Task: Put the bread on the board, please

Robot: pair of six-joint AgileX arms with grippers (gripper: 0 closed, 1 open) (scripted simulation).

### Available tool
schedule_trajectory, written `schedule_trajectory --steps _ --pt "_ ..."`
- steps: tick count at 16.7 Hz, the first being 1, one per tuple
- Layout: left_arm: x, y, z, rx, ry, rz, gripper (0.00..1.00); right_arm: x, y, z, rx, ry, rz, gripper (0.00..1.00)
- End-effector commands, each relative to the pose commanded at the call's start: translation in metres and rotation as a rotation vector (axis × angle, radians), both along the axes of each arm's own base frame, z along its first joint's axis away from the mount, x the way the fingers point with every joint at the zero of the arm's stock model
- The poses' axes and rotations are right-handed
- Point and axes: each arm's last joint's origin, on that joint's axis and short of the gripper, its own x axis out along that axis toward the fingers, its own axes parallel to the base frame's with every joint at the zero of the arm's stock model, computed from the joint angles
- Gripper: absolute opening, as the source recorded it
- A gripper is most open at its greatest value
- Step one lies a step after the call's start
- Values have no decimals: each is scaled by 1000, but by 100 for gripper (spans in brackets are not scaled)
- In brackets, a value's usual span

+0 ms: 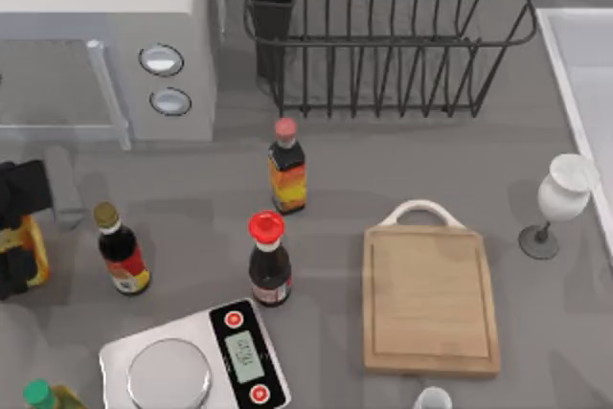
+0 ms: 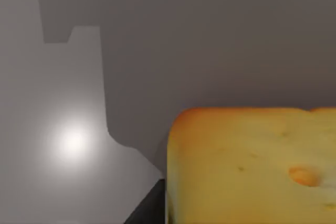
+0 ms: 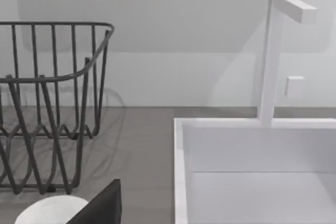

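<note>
The bread [image 1: 32,250] is a yellow-orange block at the table's far left edge, and its holed crust looms close in the left wrist view [image 2: 252,166]. My left gripper [image 1: 17,237] straddles it there, black parts on either side, shut on it, with one dark finger [image 2: 147,208] against its side. The board [image 1: 431,299] lies bare at the right of centre, its white loop handle [image 1: 421,210] pointing to the back. My right gripper [image 3: 100,208] is parked off to the right, facing the sink.
Three sauce bottles [image 1: 122,250] [image 1: 269,261] [image 1: 287,167] and a grey scale [image 1: 196,359] stand between bread and board. A wine glass [image 1: 560,200] is right of the board, a wire rack [image 1: 383,35] and microwave [image 1: 105,35] behind, a sink [image 1: 584,93] at right.
</note>
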Motion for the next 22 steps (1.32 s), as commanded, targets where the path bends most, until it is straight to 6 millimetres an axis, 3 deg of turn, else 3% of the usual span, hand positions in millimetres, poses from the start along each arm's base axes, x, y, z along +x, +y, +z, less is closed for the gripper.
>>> schedule_trajectory --steps 3,9,17,22 --pt "3 0 23 0 7 -2 0 0 0 0 0 0 0 100" --pt "0 0 91 0 3 -2 0 0 0 0 0 0 0 100" --pt "0 -2 97 3 0 13 0 0 0 0 0 0 0 100" --pt "5 -25 123 17 -63 187 0 0 0 0 0 0 0 100"
